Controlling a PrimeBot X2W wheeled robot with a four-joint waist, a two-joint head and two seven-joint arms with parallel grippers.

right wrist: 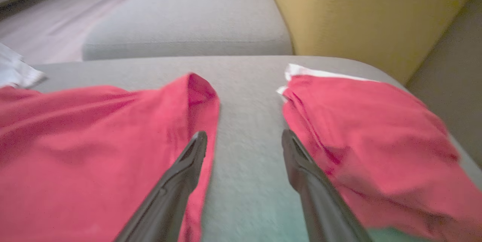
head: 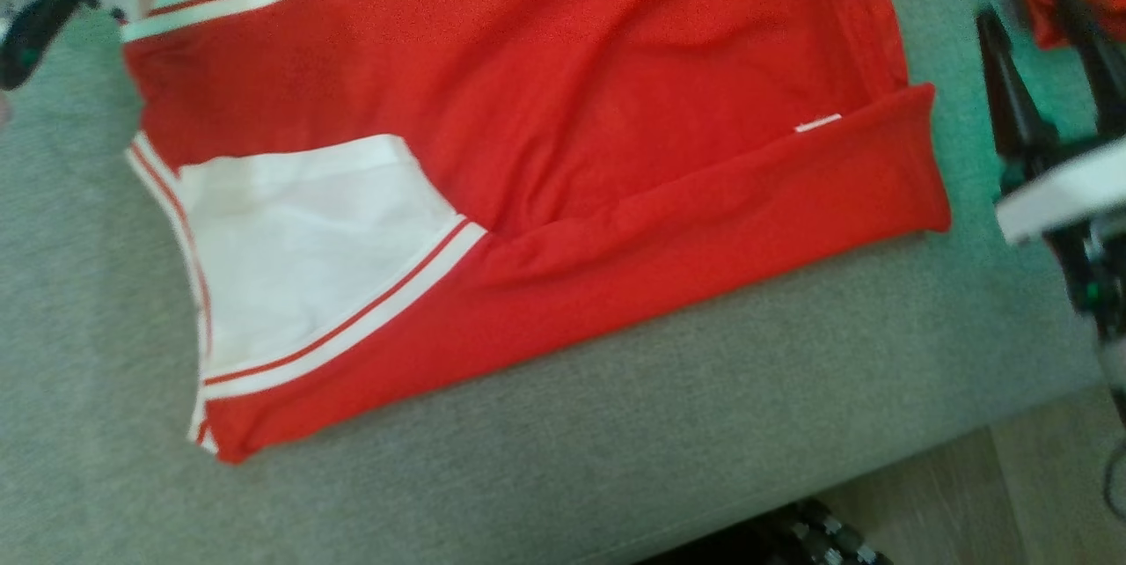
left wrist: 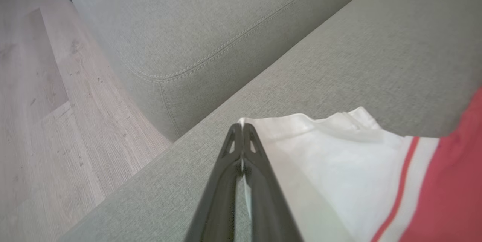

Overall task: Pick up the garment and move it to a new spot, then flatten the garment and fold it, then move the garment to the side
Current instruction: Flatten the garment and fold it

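The garment (head: 545, 90) is caught at the very edge of its white sleeve (left wrist: 339, 151) by your left gripper (left wrist: 242, 129), jaws pressed together with only a sliver of cloth showing between them. Your right gripper (right wrist: 244, 136) hangs with jaws spread above bare sofa cushion (right wrist: 244, 196), between the garment's red hem and a second red garment (right wrist: 369, 132). The rest lies spread on the grey seat with one long edge folded over; the bite looks thin, so a sharp pull could slip the sleeve free, and right jaws closing off target could snag the neighbour instead.
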